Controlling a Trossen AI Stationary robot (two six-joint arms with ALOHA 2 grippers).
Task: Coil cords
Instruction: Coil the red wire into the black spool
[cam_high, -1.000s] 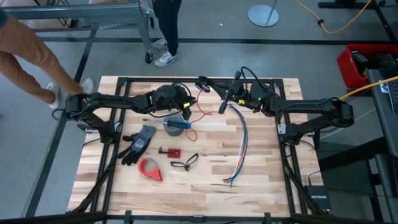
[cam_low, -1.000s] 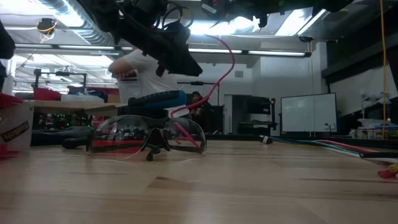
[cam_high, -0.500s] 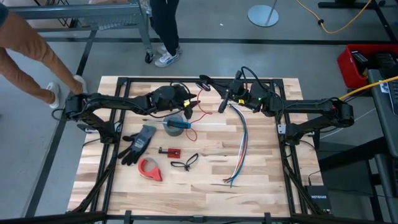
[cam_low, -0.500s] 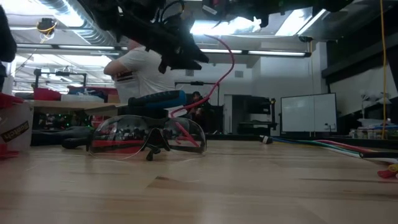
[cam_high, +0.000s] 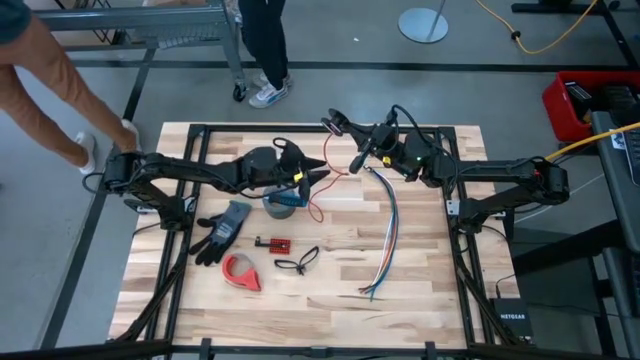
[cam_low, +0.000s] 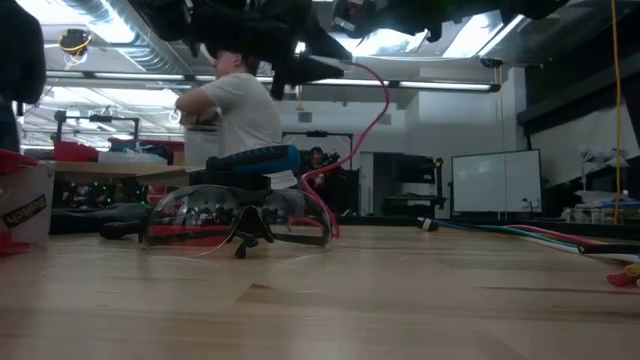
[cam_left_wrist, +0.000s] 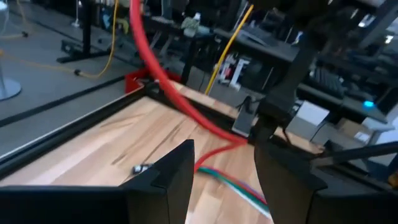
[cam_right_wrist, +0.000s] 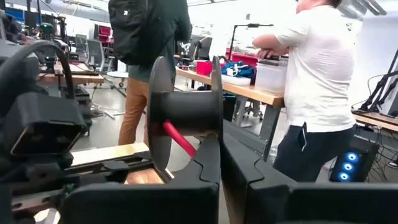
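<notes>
Mid-wind: your right claw (cam_high: 340, 127) pinches the black spool (cam_right_wrist: 185, 118) at the bench's far edge.
Your left claw (cam_high: 318, 170), spread and empty, must re-catch the red cord (cam_high: 317, 196) near the spool.

The left gripper (cam_left_wrist: 222, 177) stands with its two dark fingers (cam_left_wrist: 163, 180) spread apart and nothing between them; the red cord (cam_left_wrist: 163, 84) hangs ahead of the fingers, running slantwise down to the wooden table (cam_left_wrist: 93, 146), clear of both fingers; just past the cord's lower bend lies a wire bundle (cam_left_wrist: 233, 186) with green and red strands; a black frame bar (cam_left_wrist: 186, 99) edges the table behind the cord; beyond it stand benches with a yellow cable (cam_left_wrist: 227, 43).
</notes>
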